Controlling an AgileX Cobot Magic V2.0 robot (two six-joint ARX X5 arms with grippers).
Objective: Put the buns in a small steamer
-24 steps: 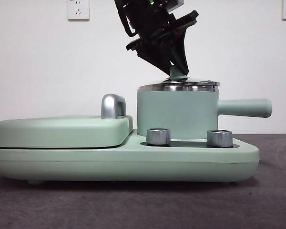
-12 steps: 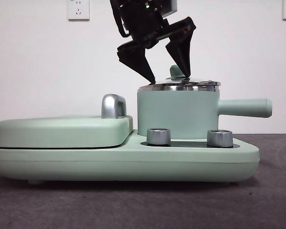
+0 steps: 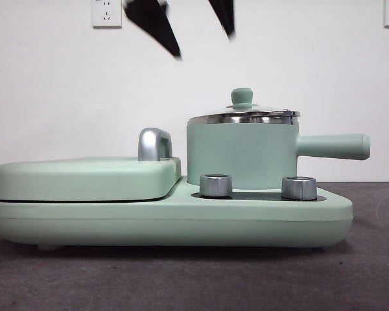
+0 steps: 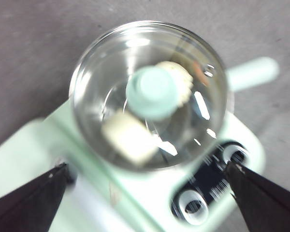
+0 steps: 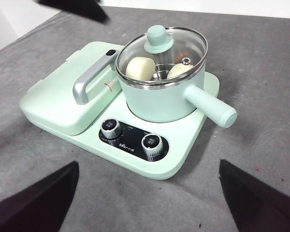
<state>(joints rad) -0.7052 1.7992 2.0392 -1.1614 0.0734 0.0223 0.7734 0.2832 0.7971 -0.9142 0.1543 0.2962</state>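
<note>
- Front view: the left claw (image 3: 194,29) hangs spread wide above the small steamer (image 3: 240,152), whose lid (image 3: 243,115) is on. Judged best: clear straight up, without brushing the knob (image 3: 242,97).
- Left wrist view: both buns (image 4: 130,137) lie inside, under glass.
- Right wrist view: the right claw (image 5: 150,203) waits spread over the worktop (image 5: 261,121); the steamer's handle (image 5: 210,105), its long axis, points away from the griddle (image 5: 63,96).

Small steamer (image 5: 159,99) is showing mint green with a steel rim; lid knob (image 5: 159,38) mint green. Two buns (image 5: 140,68) inside are showing white. Griddle lid (image 3: 84,178), left of frame, mint green, handle (image 3: 153,144) chrome. Dials (image 5: 151,142) silver on a black panel. Tabletop (image 5: 261,87) grey.
</note>
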